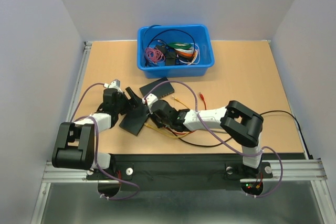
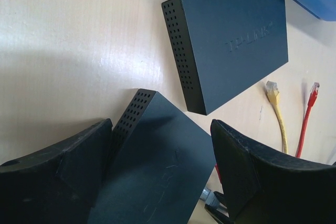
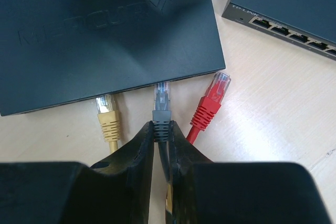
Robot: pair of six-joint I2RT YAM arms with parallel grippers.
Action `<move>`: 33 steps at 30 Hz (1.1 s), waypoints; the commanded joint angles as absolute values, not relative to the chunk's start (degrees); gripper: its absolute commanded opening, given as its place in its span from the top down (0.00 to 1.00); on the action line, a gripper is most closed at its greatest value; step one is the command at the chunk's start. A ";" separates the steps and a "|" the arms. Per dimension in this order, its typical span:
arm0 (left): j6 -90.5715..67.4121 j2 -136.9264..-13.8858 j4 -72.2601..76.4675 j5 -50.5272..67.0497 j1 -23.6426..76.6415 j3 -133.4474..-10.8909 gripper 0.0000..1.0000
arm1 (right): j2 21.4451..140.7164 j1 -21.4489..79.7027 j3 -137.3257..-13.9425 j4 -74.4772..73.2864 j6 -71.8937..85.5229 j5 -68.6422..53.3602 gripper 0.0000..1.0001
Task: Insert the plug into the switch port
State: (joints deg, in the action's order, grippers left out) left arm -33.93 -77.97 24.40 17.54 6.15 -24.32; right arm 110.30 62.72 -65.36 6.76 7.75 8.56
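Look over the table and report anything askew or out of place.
Nothing damaged or spilled. The near switch lies skewed to the far switch, framed by the open left tool. Loose yellow plug and red plug lie at its edge; the right tool pinches the grey plug.

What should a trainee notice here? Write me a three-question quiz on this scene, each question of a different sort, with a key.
1. True or false: the right pincer is shut on the grey plug.
2. In the right wrist view, which plug lies just right of the grey one? A) green plug B) red plug C) white plug
3. Fill in: the switch that the grey plug points at bears the name ____.
Key: 1 true; 2 B; 3 MERCURY.
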 commanded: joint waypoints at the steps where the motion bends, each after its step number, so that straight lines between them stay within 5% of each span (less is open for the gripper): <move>1: -33.93 -79.80 22.06 21.44 8.52 -25.14 0.13 | 109.68 63.81 -65.31 20.82 8.00 6.33 1.00; 33: -33.66 -83.76 20.48 19.51 12.83 -25.49 0.13 | 107.75 62.76 -64.51 29.71 -3.25 1.76 1.00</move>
State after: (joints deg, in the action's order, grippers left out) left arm -31.27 -81.76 28.12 13.19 9.37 -26.15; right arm 111.59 62.65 -62.83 15.00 -1.06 7.60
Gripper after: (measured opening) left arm 0.866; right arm 0.192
